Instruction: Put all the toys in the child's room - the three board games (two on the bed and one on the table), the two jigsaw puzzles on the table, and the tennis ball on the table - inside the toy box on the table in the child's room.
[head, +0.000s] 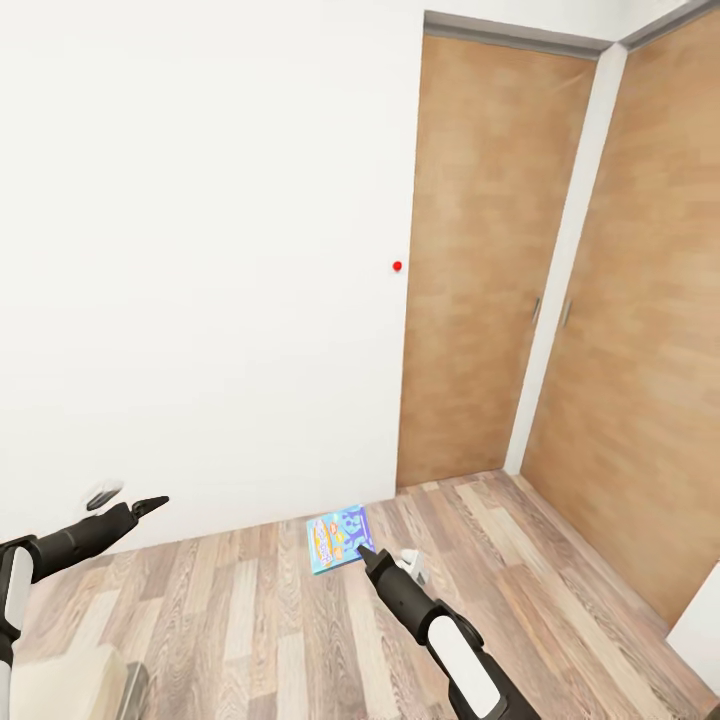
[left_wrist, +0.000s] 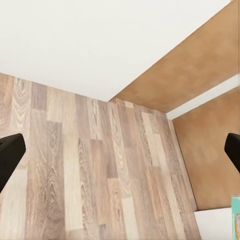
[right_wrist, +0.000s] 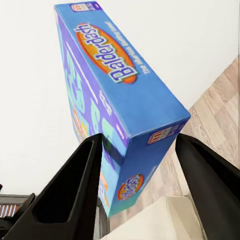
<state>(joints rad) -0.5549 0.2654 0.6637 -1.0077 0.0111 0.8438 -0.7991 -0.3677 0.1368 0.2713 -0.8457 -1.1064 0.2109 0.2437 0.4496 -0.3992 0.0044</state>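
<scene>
- The right gripper (right_wrist: 137, 165) was clamped on the board game (right_wrist: 117, 95), a blue box printed with an orange oval and the word "Balderdash". In the right wrist view the two dark fingers (right_wrist: 75, 190) straddled the box's near end, one on each broad face.
- The box's long axis slanted across the jaws, which held it near a corner.
- In the head view the board game (head: 340, 538) sat at about 6 o'clock, low and just left of centre, at the tip of the right arm (head: 420, 610), its cover turned up towards the camera.
- The left gripper (head: 150, 503) hung at about 8 o'clock, well apart from the box and carrying nothing. In the left wrist view its fingertips (left_wrist: 10, 155) stood wide at either edge over bare wood-plank floor (left_wrist: 100, 170).
- Of the two arms, the right was the one with the toy; the left had no part in the hold.
- Farther out, a white wall (head: 200, 250) ran from 9 to 12 o'clock, and wooden doors (head: 490, 260) stood from 1 to 3 o'clock.
- No toy box, table or bed lay ahead, so the carry probably called for a turn of the base before any placing.
</scene>
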